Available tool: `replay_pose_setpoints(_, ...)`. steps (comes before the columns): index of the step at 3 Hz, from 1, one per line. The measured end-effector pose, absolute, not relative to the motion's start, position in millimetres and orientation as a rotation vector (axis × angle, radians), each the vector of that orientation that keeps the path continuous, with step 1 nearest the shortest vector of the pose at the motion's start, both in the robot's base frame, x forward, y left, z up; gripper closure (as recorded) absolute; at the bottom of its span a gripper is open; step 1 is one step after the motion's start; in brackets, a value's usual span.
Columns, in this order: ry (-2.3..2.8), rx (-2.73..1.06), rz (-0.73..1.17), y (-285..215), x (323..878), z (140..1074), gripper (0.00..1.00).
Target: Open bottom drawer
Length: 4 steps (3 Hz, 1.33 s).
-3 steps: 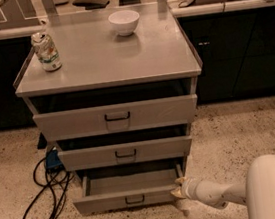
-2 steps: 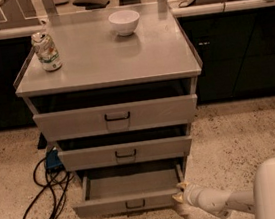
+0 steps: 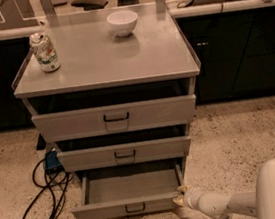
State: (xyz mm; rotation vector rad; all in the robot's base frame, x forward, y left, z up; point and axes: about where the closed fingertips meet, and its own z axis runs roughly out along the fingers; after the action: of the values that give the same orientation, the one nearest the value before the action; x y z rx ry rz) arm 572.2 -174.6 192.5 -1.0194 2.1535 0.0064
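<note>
The bottom drawer (image 3: 130, 187) stood pulled out. The gripper (image 3: 181, 197) sat at its near right corner; open or closed, I couldn't tell.

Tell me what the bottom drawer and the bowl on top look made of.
The bottom drawer: likely painted sheet metal, matte grey, with thin folded walls and a dark pull handle. The bowl: probably glazed ceramic, white with a soft sheen, though plastic is possible. The gripper sits at the drawer's front right corner.

Speckled terrazzo floor (image 3: 241, 133) (dark cabinets (image 3: 241, 52) behind).
</note>
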Motion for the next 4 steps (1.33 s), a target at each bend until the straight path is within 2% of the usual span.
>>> replay_pose_setpoints(4, 2.162, -0.985, -0.014, -176, 550, 195, 1.00)
